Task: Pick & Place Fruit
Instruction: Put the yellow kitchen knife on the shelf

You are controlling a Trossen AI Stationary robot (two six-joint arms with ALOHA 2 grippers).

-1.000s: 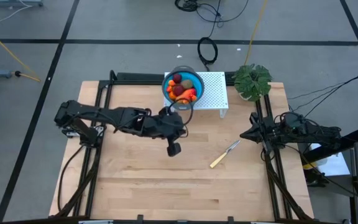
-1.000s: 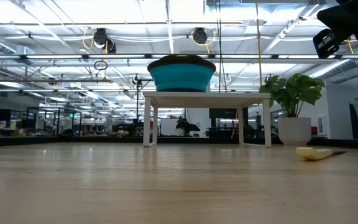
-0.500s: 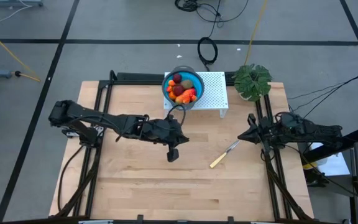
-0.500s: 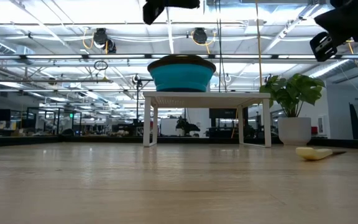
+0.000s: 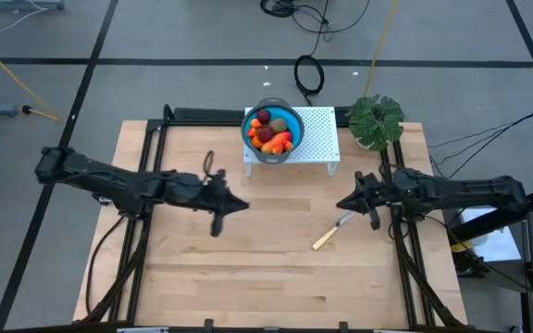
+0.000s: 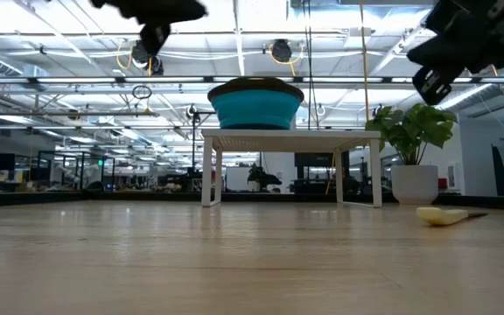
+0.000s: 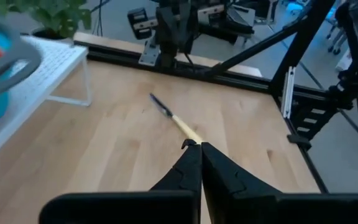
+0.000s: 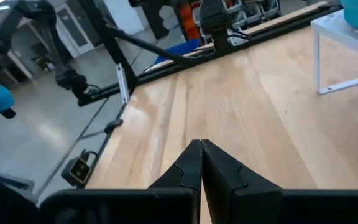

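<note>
The fruit (image 5: 272,131) lies piled in a blue bowl (image 5: 291,117). The bowl stands on a white perforated rack (image 5: 319,137) at the far edge of the table (image 5: 248,268), near its middle. In the high view the pile shows dark red balls, a brownish-green oval and red-orange-yellow pieces. In the low view only the bowl's wall (image 6: 256,107) and its dark rim are visible on the rack (image 6: 291,136); the fruit is hidden from that height.

The left gripper (image 5: 241,205) is over the table's left-centre, forward of the rack and to its left, well apart from the bowl. Its fingers (image 7: 188,163) are pressed together, tip to tip, and hold nothing. The left wrist view looks past them to the knife (image 7: 174,116) and to one corner of the rack (image 7: 55,59).

The right gripper (image 5: 340,204) is over the right part of the table, pointing toward the centre. It is just beside the blade end of the knife (image 5: 334,229), above it; it does not touch the knife. Its fingers (image 8: 194,163) are closed on each other and empty. The right wrist view shows bare tabletop ahead and a rack leg (image 8: 319,62).

The knife lies flat on the table with its yellow handle toward the front edge. A potted plant (image 5: 376,120) stands at the far right corner, just beside the rack.
</note>
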